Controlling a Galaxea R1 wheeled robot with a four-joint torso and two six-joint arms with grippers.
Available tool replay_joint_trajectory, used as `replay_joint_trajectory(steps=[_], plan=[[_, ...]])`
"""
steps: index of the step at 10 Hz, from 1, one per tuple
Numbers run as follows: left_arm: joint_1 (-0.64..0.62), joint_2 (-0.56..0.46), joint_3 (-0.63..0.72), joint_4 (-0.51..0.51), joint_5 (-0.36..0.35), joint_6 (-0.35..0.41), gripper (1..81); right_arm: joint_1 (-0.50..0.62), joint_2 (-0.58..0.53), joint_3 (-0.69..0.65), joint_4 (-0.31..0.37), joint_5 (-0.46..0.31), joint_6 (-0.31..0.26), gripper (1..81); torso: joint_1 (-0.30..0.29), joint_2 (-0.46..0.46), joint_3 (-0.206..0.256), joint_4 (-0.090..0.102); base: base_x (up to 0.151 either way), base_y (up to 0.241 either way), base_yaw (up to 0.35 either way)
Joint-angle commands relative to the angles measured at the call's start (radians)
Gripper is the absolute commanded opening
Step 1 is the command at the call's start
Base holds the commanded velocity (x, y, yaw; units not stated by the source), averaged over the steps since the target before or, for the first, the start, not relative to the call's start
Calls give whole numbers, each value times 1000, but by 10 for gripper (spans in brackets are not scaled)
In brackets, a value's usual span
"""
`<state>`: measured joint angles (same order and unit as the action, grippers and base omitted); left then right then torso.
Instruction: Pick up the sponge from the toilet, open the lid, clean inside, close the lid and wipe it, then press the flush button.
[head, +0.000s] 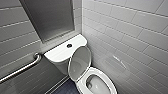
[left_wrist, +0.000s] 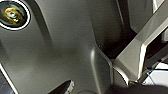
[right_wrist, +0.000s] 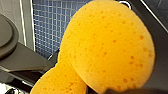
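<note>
The white toilet (head: 110, 83) stands in the corner with its lid (head: 80, 62) raised against the tank, so the oval bowl lies open. The dark round flush button (head: 69, 45) sits in the middle of the flat tank cover (head: 58, 53). Close up in the right wrist view is the orange sponge (right_wrist: 107, 47), pinched at its waist, with my right gripper (right_wrist: 75, 75) shut on it. The left wrist view looks onto grey parts of my own body. My left gripper (left_wrist: 95, 90) is open with nothing in it.
A steel grab bar (head: 22, 68) runs along the left wall, below a grey recessed niche (head: 50, 17). A white tiled wall (head: 130, 37) closes in the toilet's right side. Dark blue small-tiled floor (head: 65, 87) lies left of the bowl.
</note>
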<state>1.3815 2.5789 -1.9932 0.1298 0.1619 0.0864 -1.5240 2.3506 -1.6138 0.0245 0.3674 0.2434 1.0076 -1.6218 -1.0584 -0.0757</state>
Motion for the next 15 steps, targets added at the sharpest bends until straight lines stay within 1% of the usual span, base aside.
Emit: replay_joint_trajectory(steps=[1,3,5,7,8,9,10,11,12,13,15], plan=[[21,-2,10,-38,76,32,811,56,-281,276,65,22,-33,10,0,0,0,0,0,0,0],[28,-12,31,-33,71,33,811,133,-347,310,63,25,-27,10,0,0,0,0,0,0,0],[31,-20,62,-38,77,32,811,242,-380,339,69,13,-24,10,0,0,0,0,0,0,0],[47,-2,43,-30,77,33,811,363,-385,342,77,4,-23,10,0,0,0,0,0,0,0],[54,18,13,-32,74,33,811,412,-379,341,75,-10,-23,10,0,0,0,0,0,0,0],[57,44,-24,-30,74,33,811,451,-368,338,77,-32,-23,10,0,0,0,0,0,0,0],[58,81,-74,-29,74,33,811,480,-341,332,77,-60,-23,10,0,0,0,0,0,0,0],[58,109,-110,-29,74,35,811,511,-312,316,77,-68,-23,10,0,0,0,0,0,0,0],[58,127,-134,-29,73,46,811,554,-285,299,77,-97,-21,10,0,0,0,0,0,0,0],[58,132,-141,-29,71,53,811,609,-252,284,78,-140,-21,10,0,0,0,0,0,0,0],[69,121,-142,-32,62,53,811,687,-175,252,89,-163,-21,10,0,0,0,0,0,0,0]])
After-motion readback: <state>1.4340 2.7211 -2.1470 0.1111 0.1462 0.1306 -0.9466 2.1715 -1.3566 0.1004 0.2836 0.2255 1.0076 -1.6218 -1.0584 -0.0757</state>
